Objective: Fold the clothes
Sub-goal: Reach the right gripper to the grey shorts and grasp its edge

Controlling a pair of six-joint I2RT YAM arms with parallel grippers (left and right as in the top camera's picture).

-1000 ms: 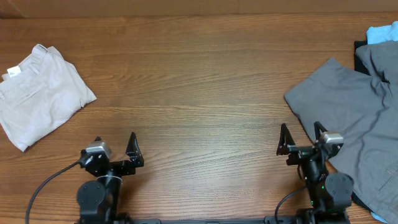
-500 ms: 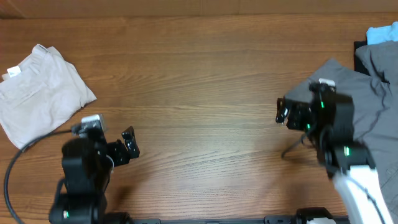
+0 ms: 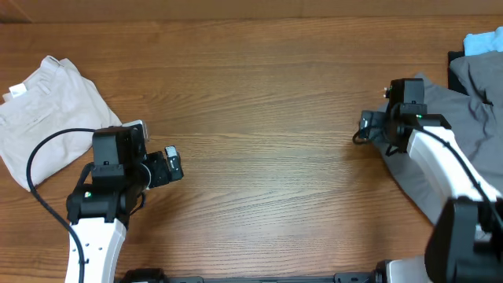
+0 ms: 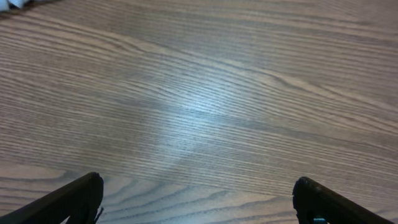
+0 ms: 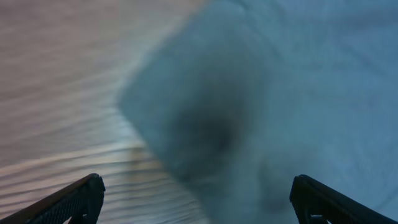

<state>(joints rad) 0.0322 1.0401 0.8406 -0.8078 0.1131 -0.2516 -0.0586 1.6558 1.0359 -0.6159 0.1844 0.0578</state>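
We see a brown wood-grain worktop (image 3: 259, 94) spreading across the whole overhead view. At the worktop's left end lies a pale beige pair of folded cotton shorts (image 3: 47, 118), a small white label (image 3: 16, 90) at their left edge. At the worktop's far right corner we make out a light blue piece of cloth (image 3: 483, 41), and just below it a black garment (image 3: 453, 71), mostly covered.
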